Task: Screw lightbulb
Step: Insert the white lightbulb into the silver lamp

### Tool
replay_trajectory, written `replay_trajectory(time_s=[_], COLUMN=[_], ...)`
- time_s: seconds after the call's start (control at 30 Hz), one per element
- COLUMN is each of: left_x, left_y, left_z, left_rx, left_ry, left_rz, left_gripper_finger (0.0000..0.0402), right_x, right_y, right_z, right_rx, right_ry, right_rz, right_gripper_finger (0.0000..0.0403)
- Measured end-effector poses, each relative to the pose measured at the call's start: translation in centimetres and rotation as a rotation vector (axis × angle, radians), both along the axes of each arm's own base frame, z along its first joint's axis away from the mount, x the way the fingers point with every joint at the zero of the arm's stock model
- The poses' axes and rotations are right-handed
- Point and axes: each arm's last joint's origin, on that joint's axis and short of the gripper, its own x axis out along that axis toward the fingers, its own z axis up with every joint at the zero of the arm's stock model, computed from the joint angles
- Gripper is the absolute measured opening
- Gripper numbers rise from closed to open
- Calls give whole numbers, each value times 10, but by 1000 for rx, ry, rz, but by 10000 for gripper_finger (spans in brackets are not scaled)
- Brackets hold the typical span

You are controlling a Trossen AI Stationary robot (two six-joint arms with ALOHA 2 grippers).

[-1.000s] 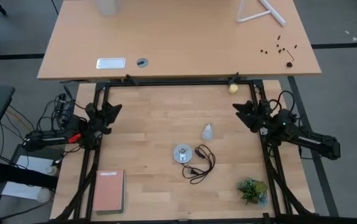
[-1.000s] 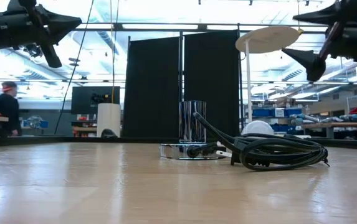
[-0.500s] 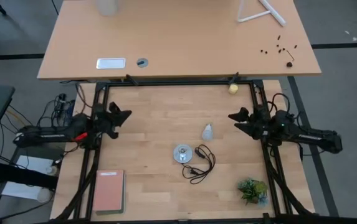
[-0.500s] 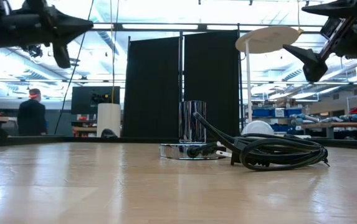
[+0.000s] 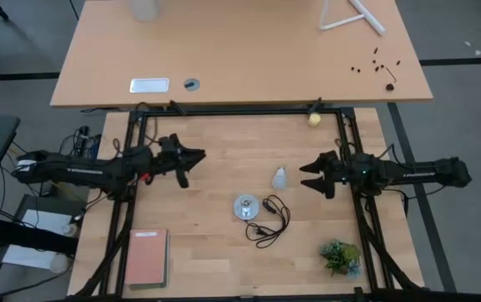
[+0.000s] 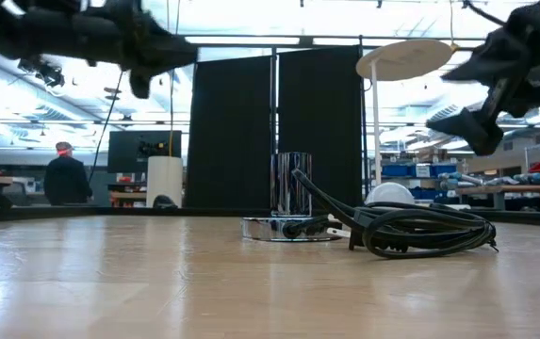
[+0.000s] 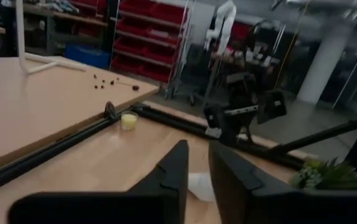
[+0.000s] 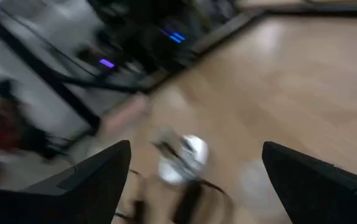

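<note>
The small white lightbulb (image 5: 279,177) lies on its side on the wooden table, right of centre. It also shows in the low view (image 6: 389,194) behind the cord, and in the left wrist view (image 7: 200,184). The round silver socket disc (image 5: 245,207) with its black cord (image 5: 270,221) lies flat just nearer than the bulb. My left gripper (image 5: 195,164) hovers left of the bulb, its fingers a narrow gap apart (image 7: 197,155). My right gripper (image 5: 304,178) hovers just right of the bulb, open wide (image 8: 197,146). Both are empty.
A small glass cup with yellow contents stands by the far frame rail. A pink book (image 5: 146,256) lies near left and a small plant (image 5: 341,256) near right. The black frame rails (image 5: 240,111) border the table. A person (image 6: 62,179) stands in the room beyond.
Both arms have stretched out from the table's sides toward the middle. My left gripper has gone toward the right edge, my right gripper toward the left edge and closer to the bulb. The bulb, socket and cord have stayed in place.
</note>
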Motion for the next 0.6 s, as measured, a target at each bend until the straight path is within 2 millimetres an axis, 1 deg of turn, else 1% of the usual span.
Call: replay_trajectory(time_s=[0.1,0.23,0.43,0.6], left_x=[16,34,55,69], left_y=[1,3,4,4], left_z=[4,8,16,21], left_rx=[2,0,-1,20], left_ry=[32,57,77,149], left_rz=[-3,-11,-19,-43], left_gripper_finger=[104,114,115,115], right_x=[4,11,28,38], right_y=[3,7,17,21], right_z=[5,8,1,-15], right_rx=[-24,-82,-201,-287], right_ry=[139,305,457,574], right_rz=[-26,-21,78,142], right_gripper_finger=[372,372,372,372])
